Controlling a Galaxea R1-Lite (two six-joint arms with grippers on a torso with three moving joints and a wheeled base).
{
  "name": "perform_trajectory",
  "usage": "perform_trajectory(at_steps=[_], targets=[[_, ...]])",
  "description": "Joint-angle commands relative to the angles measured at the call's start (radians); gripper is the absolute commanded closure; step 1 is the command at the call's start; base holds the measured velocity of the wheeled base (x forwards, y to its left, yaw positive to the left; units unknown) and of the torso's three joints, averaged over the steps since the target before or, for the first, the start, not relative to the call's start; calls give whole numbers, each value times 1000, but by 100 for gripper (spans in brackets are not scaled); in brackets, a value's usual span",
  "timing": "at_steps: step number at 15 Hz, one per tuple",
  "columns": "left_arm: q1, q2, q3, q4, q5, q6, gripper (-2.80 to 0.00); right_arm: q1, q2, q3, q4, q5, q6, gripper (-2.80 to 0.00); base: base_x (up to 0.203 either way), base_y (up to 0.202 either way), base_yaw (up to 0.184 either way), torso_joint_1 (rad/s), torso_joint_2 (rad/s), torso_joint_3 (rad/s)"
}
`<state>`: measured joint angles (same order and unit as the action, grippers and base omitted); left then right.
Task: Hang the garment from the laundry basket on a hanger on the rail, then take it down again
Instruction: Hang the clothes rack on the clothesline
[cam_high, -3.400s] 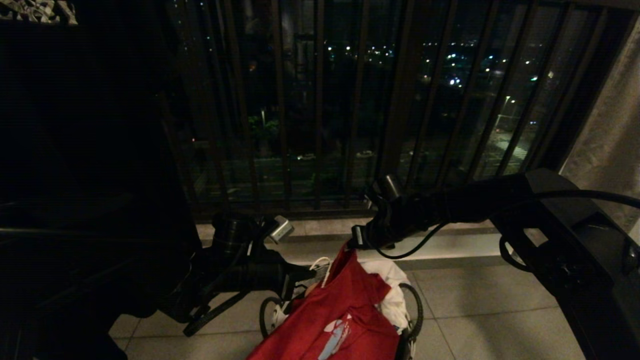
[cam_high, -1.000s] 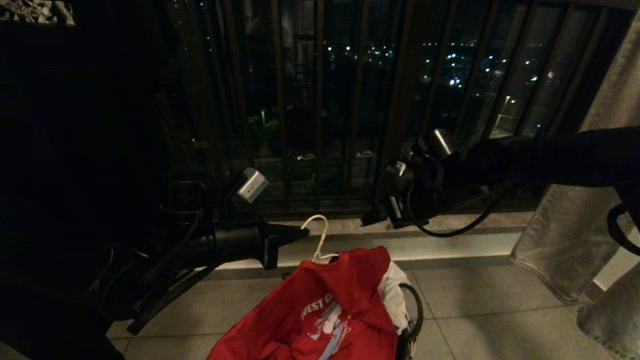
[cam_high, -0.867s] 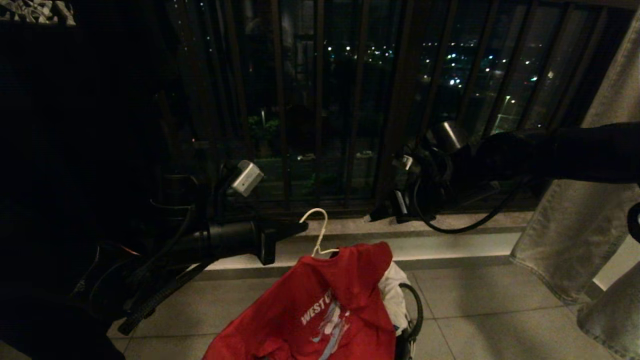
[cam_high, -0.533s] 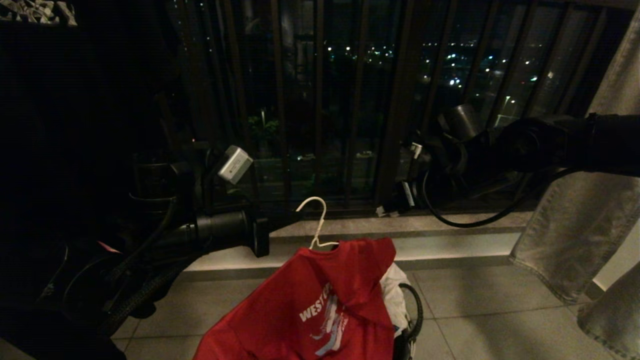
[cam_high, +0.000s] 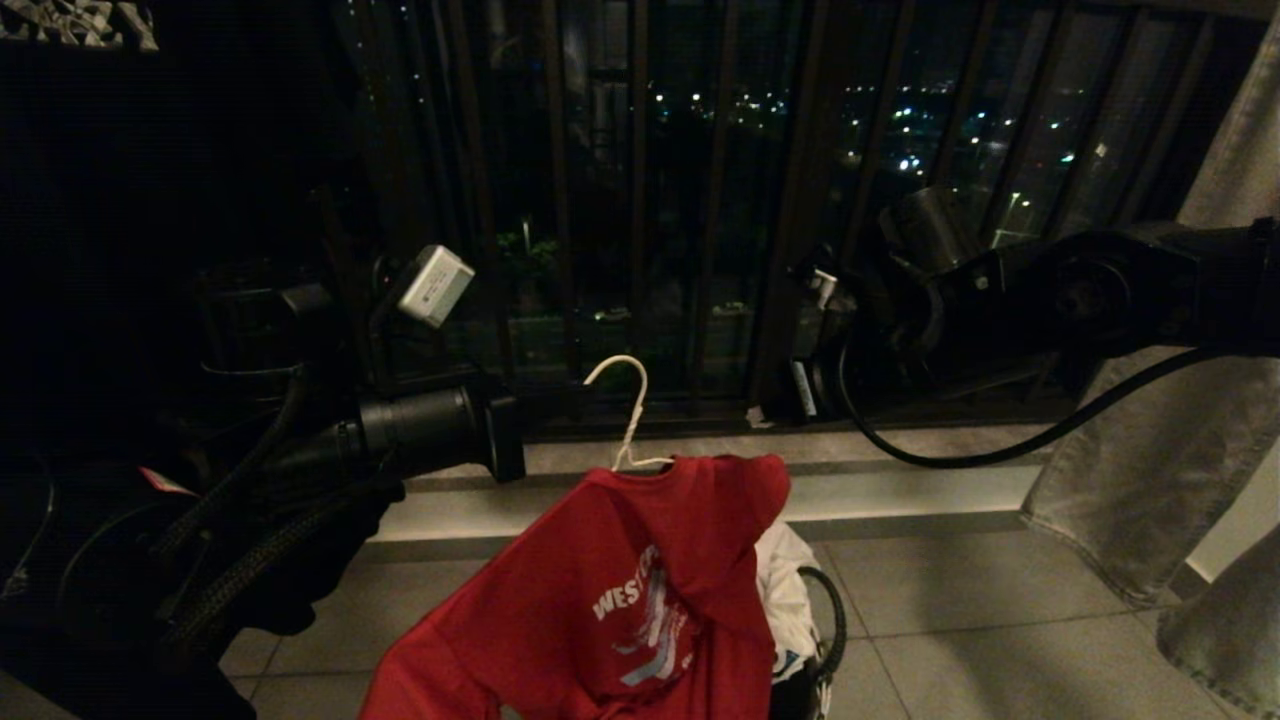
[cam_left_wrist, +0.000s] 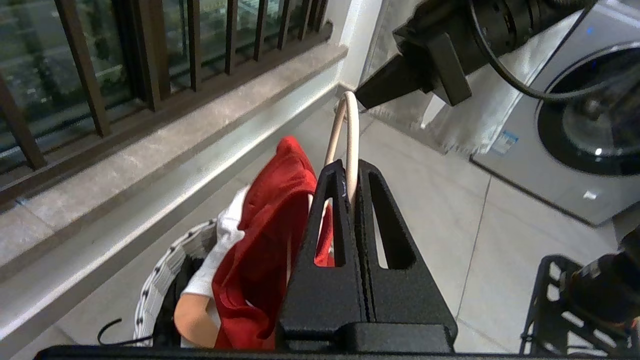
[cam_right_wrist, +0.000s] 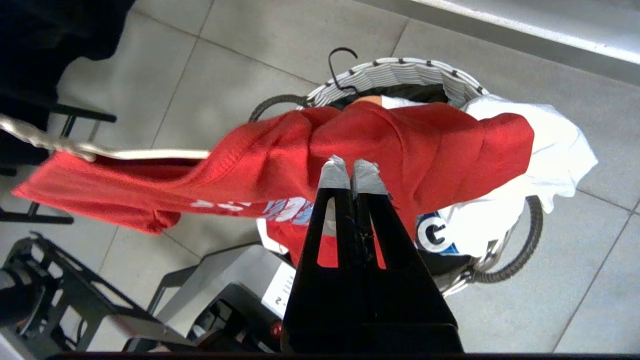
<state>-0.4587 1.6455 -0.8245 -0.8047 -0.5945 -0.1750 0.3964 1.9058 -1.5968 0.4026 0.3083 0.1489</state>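
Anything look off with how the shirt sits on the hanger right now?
Yes. The red T-shirt sits lopsided on the white hanger: its right shoulder is bunched and folded over, the rest trailing left over the laundry basket.

dark balcony railing bars (cam_high: 640, 200) across top of frame, city lights beyond, pale stone ledge (cam_high: 880, 455) below them, grey tiled floor (cam_high: 980, 620), washing machine (cam_left_wrist: 575, 125) upper right of left wrist view

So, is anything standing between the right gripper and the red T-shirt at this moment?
Nothing visible does. The right gripper, shut and empty, hangs over the red T-shirt with only air between them. The left gripper is shut on the hook of the white hanger, off to the side.
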Motion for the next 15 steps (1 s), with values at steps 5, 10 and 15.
perform_trajectory(at_steps=[5,10,15], targets=[[-1,-70,-2,4,-5,-59,0,6,-80,38,5,6,-93,-280,0,0,0,0,0,0],[-1,-121,-7,17,-10,-95,0,4,-58,8,10,10,-354,-280,0,0,0,0,0,0],[-1,-182,-25,105,-19,-121,0,-54,-36,52,38,139,-747,-280,0,0,0,0,0,0]])
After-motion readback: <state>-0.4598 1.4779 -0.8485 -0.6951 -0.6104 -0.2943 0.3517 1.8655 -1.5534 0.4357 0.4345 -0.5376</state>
